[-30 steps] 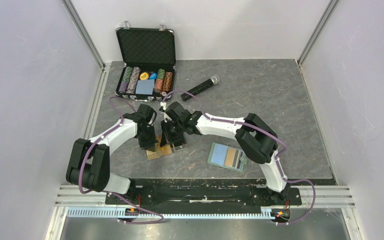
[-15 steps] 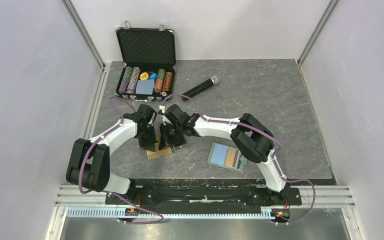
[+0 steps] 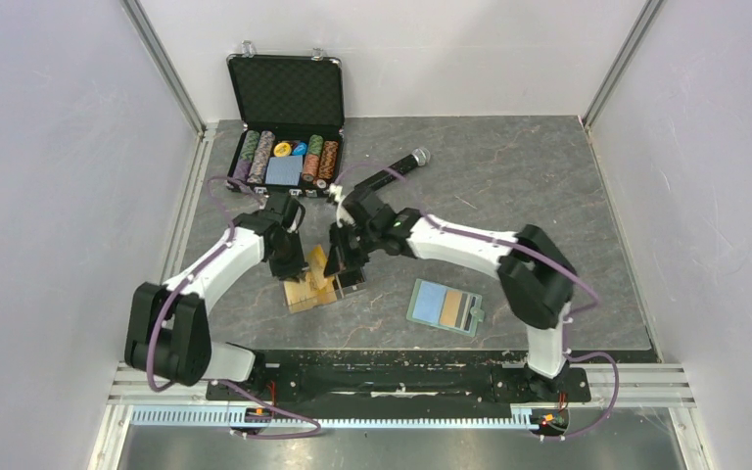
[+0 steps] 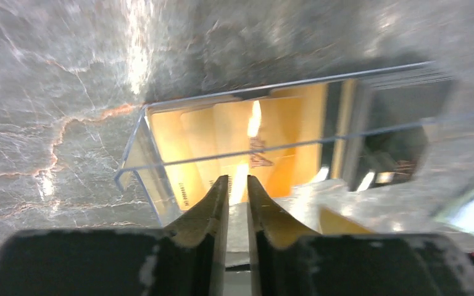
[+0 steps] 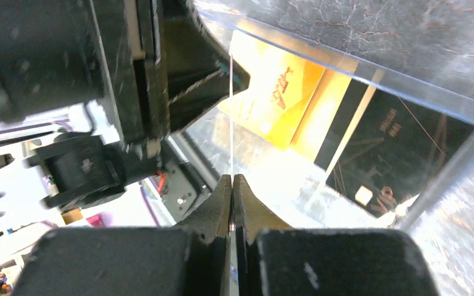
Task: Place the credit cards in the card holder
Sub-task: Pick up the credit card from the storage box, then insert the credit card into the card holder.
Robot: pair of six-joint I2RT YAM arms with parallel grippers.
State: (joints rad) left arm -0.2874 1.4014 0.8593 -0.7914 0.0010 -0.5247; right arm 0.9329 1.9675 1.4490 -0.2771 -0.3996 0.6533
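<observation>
Looking from above: both jaws close together over the clear tray (image 3: 329, 296) of orange cards (image 3: 302, 294) at left centre of the surface (image 3: 548, 215), one card (image 3: 317, 262) upright between them, open holder (image 3: 444, 305) flat to the right, well apart. From the left wrist: left jaws narrowly apart, nothing seen between, above the tray's cards. From the right wrist: right jaws pressed shut on a thin card seen edge-on.

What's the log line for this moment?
right gripper: shut on orange card edge | left gripper: narrowly open above clear tray | card holder: lying open, apart from both
</observation>
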